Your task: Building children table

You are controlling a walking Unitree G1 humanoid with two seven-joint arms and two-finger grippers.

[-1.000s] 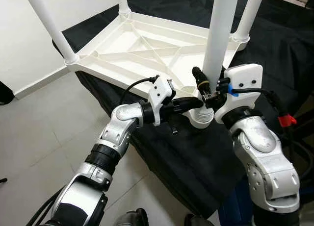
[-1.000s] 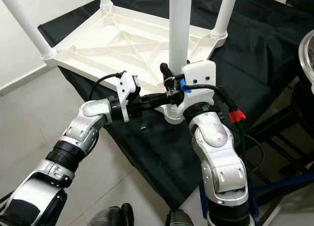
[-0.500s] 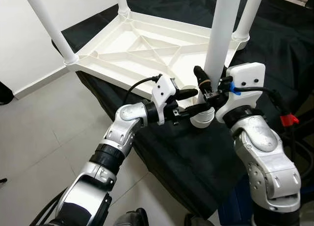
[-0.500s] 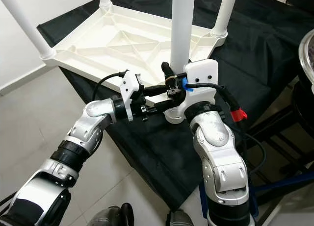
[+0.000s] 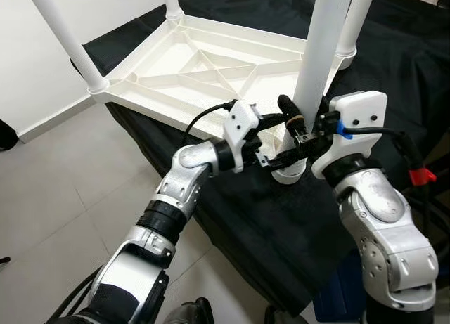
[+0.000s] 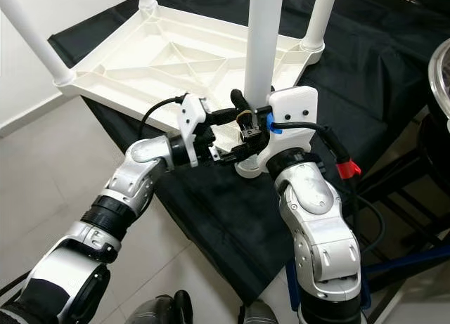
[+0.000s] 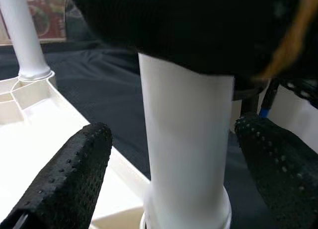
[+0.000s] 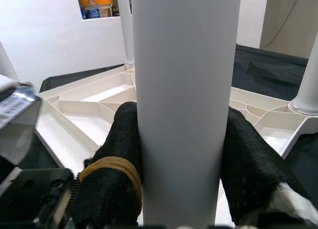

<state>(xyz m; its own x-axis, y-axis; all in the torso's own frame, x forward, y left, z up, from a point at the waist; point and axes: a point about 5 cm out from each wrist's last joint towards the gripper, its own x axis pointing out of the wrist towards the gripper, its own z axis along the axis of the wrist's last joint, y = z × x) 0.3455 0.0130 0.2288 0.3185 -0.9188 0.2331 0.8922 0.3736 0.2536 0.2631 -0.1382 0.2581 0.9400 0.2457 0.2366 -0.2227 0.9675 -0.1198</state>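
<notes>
The white children's table (image 5: 204, 64) lies upside down on a black cloth (image 5: 267, 218), its near-corner leg (image 5: 320, 50) standing upright in its socket at the edge closest to the robot. The right pincer (image 8: 181, 159) is clamped on that leg just above the socket, a finger pressed against each side. The left pincer (image 7: 174, 179) is open around the same leg lower down, its 2 fingers (image 7: 69, 174) spread clear of it on either side.
</notes>
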